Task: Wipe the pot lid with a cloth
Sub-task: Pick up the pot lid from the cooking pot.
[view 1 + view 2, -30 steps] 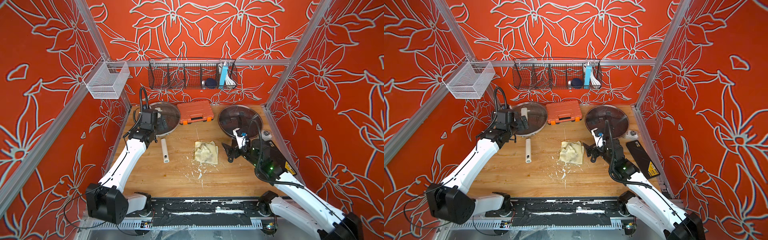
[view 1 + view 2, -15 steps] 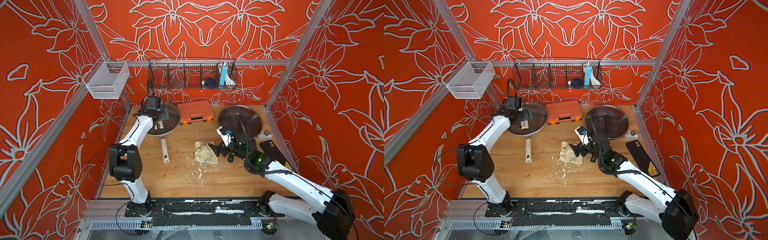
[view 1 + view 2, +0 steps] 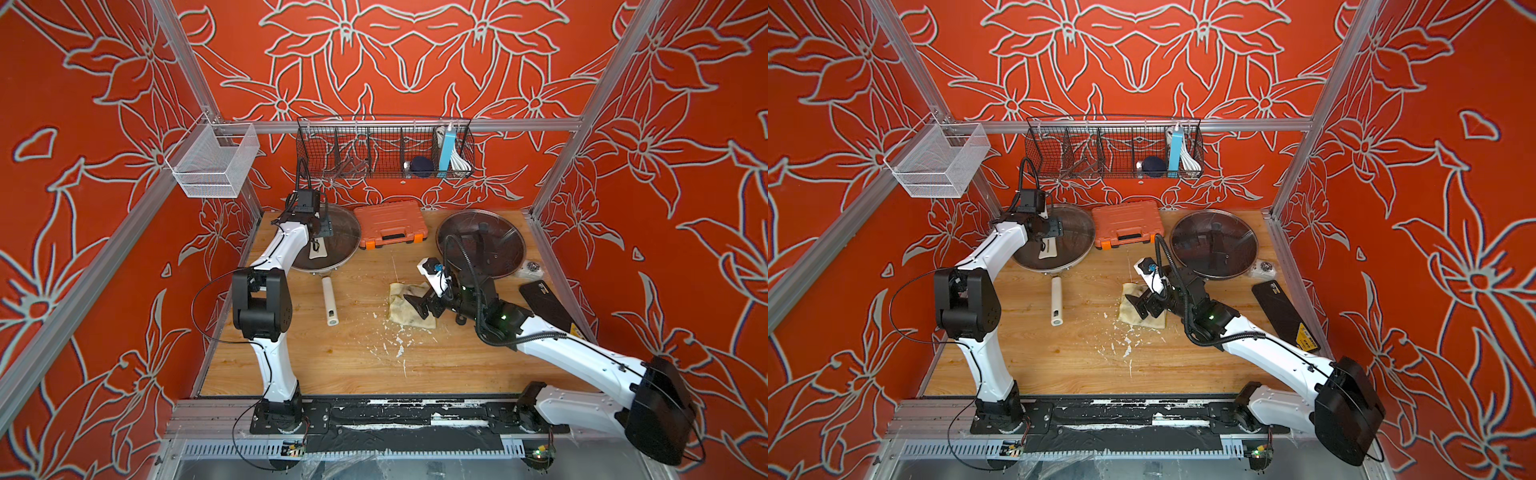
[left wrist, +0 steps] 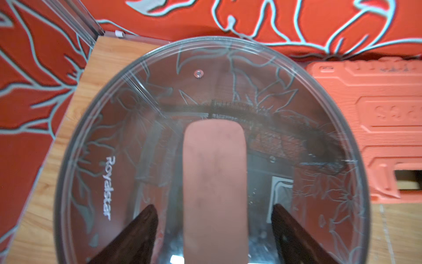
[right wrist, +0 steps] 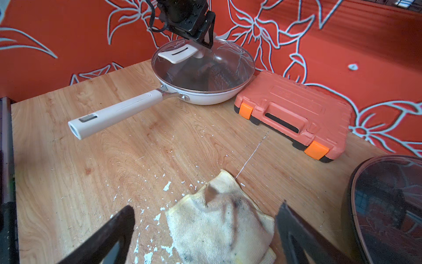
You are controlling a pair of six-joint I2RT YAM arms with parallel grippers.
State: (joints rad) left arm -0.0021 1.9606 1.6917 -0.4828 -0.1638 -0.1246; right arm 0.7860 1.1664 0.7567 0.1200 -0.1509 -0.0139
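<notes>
Left wrist view first: how do your fingers stand there?

Me: My left gripper (image 4: pixel 212 206) hangs over the pot lid (image 4: pixel 205 91). Its fingers (image 4: pixel 137 235) are spread to either side of the pale handle tab (image 4: pixel 214 173), with a gap showing on each side, so I hold nothing. Past the rim comes the table (image 4: pixel 109 54) at its back corner, with the red wall (image 4: pixel 34 68) close by. The orange case (image 4: pixel 376 114) is just beside the lid.

And the right?

Me: My right gripper (image 5: pixel 206 205) stands wide as well, straddling the cloth (image 5: pixel 219 226) and gripping nothing. I cannot tell whether one finger brushes its edge. The dark lidded pan (image 5: pixel 388 210) sits near that finger. On the other side there is bare wood with white flecks (image 5: pixel 166 186).

How does the cloth look?

Me: It is cream towelling, rumpled and smeared grey-brown. It lies mid-table, well apart from the pot lid.

What does one view add to another?

Me: In both top views my wrist covers part of the cloth, and the stains only read clearly from the right wrist. That view also shows the white pan (image 5: pixel 201 98) under the lid and its long handle (image 5: pixel 114 114). Only the left wrist shows the lettering (image 4: pixel 108 187) on the glass.
</notes>
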